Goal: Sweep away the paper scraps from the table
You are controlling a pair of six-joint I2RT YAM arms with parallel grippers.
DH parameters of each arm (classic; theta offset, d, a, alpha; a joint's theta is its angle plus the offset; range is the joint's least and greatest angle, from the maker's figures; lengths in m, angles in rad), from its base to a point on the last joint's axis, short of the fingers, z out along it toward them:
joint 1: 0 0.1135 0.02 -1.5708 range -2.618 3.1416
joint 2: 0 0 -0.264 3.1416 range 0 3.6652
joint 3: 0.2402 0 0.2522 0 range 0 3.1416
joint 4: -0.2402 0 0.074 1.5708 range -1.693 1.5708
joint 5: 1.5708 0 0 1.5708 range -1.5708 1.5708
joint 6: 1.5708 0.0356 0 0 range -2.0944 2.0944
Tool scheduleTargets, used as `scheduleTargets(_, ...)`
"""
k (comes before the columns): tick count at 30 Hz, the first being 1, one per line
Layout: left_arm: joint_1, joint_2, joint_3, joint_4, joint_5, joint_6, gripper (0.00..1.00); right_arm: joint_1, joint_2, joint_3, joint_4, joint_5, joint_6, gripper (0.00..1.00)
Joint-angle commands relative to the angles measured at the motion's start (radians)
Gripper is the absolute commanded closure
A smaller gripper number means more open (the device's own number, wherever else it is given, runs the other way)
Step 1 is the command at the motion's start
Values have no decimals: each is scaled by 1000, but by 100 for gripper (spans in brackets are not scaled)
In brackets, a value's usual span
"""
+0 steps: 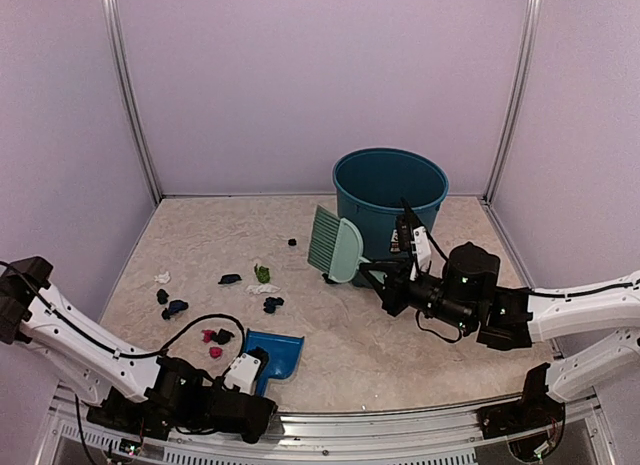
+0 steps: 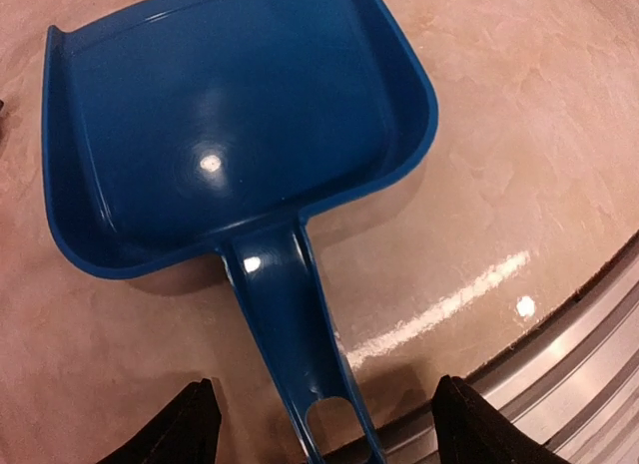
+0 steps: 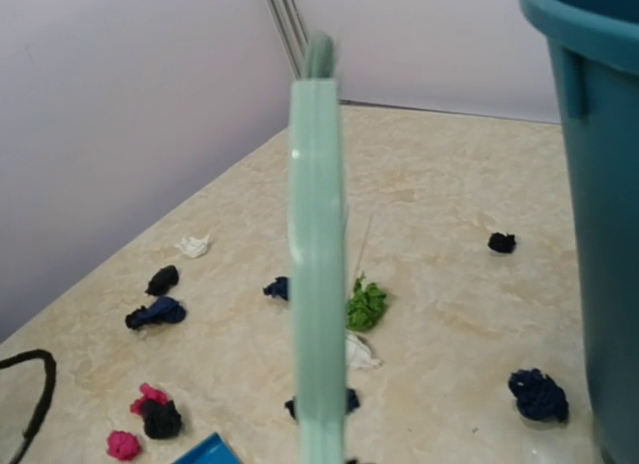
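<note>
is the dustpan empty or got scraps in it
Empty: the dustpan is bare inside in the left wrist view; the scraps lie out on the table.

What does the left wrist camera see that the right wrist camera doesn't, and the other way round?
Only the left wrist view shows the whole blue dustpan, its handle lying untouched in the gap of the open left pincer, plus the metal rail at the edge. Only the right wrist view shows the pale green hand brush edge-on, the scattered paper scraps, the teal bucket and the lilac wall. Both show the beige table, and a corner of the dustpan peeks in at the bottom of the right wrist view.
</note>
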Motion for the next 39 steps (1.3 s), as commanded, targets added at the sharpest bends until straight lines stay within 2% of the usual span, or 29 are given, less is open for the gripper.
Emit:
scheduleTargets(1, 38, 74, -23, 78, 1, -4, 29, 10, -22, -15, -1, 27, 1, 100)
scheduleTargets(8, 51, 89, -40, 139, -24, 44, 46, 9, -43, -17, -9, 47, -23, 100)
scheduleTargets(12, 84, 51, -88, 238, 8, 137, 52, 10, -51, -20, -19, 68, -42, 100)
scheduleTargets(15, 110, 19, -133, 345, 45, 205, 54, 9, -58, -21, -36, 93, -56, 100)
scheduleTargets(25, 142, 69, -96, 447, 98, 384, 60, 10, -127, -41, -79, 149, -100, 100)
scheduleTargets(36, 153, 189, 52, 462, 136, 554, 64, 9, -261, -99, -115, 206, -129, 100)
scheduleTargets(39, 189, 221, 95, 478, 208, 622, 64, 8, -308, -122, -126, 233, -141, 100)
